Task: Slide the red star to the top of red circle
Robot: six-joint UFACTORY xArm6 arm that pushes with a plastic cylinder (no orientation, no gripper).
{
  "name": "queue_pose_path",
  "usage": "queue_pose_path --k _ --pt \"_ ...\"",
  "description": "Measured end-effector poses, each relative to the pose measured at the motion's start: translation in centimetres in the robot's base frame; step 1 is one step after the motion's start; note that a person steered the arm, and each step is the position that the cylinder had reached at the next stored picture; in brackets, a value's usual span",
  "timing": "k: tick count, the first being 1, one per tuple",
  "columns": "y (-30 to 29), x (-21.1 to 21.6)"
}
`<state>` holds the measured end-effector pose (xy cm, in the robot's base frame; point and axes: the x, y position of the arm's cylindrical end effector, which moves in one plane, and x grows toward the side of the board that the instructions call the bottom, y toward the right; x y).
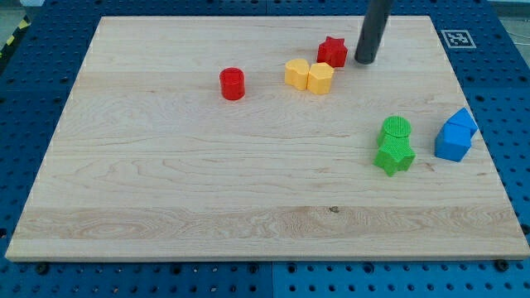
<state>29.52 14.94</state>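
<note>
The red star (pixel 333 51) lies near the view's top, right of centre. The red circle (pixel 233 84) stands to its lower left, well apart from it. My tip (pixel 364 60) sits just right of the red star, a small gap away. The dark rod rises from it out of the view's top edge.
Two yellow blocks (pixel 297 73) (pixel 320 78) touch each other just below and left of the red star, between it and the red circle. A green circle (pixel 396 129) and green star (pixel 394 156) sit at the right. Two blue blocks (pixel 460 124) (pixel 452 143) lie near the board's right edge.
</note>
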Motion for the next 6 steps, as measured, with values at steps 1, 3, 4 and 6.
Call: queue_pose_path --k 1,3,4,6 --pt "-3.6 -0.3" --pt "-10.4 -0.3" --pt "-12.8 -1.1" --pt "-17.0 -1.3"
